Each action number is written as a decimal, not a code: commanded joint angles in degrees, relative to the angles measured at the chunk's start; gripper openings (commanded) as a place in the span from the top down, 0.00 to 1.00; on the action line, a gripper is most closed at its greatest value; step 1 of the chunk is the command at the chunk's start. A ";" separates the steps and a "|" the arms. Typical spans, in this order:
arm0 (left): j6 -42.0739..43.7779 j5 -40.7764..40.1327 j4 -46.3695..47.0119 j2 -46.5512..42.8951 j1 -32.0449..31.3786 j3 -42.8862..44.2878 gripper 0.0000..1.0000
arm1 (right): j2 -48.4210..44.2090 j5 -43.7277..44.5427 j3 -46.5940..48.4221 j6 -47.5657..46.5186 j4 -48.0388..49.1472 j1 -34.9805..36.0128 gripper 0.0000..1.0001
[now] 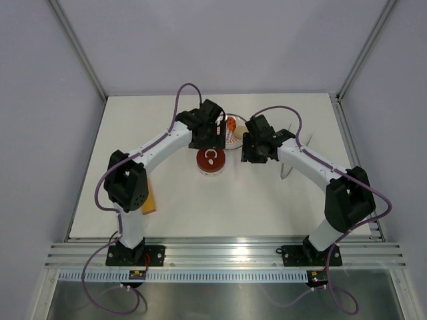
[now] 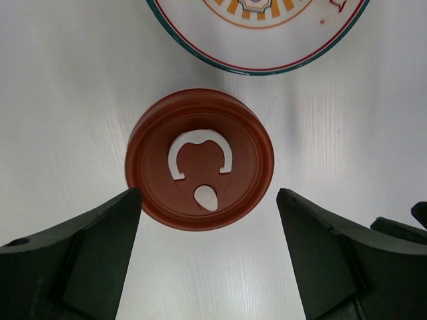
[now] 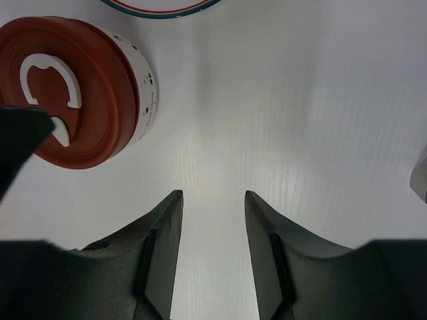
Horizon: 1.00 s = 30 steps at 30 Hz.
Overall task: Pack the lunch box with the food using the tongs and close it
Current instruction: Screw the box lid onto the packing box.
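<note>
The left claw [image 2: 208, 193] hangs spread wide over the dark-red lid [image 2: 200, 170], one finger on each side of it. Neither finger clearly touches it, and nothing is gripped. The lid sits on the lunch box [image 3: 148, 93], which stands near the middle of the counter [image 1: 267, 207]. Only a strip of the box's pale side wall shows under the lid.

The right claw [image 3: 212, 197] is partly parted over bare counter, just beside the box on the side toward the right edge, with nothing between its fingers. A thin silvery piece by the right forearm is probably the tongs [image 1: 287, 173], lying loose on the counter. Neither claw has them.

The step in hand looks like the lid, either seating it or taking hold of it; which one cannot be told from here. What the box holds is hidden by the lid. The patterned plate [image 2: 313, 40] lies just beside the box, toward the far edge, with a narrow gap between them. At least one orange piece of food [image 1: 231, 123] shows on it, and part of the plate is covered by the arms.

If food remains to be packed, the lid would have to come off and the tongs be picked up. If the box is full, the lid needs pressing down squarely.
</note>
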 commanded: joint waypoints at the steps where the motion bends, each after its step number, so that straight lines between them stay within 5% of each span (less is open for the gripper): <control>1: -1.55 -0.93 0.16 3.32 -1.21 1.62 0.14 | 0.22 -1.70 1.43 0.45 2.06 0.51 0.51; 16: -2.08 -3.48 1.92 9.74 -1.21 4.08 0.21 | 0.22 -4.16 -1.12 1.86 3.91 0.60 0.51; 30: -1.11 -3.48 1.65 9.40 -1.21 4.70 0.49 | 0.57 -4.34 -1.21 1.94 4.08 0.42 0.52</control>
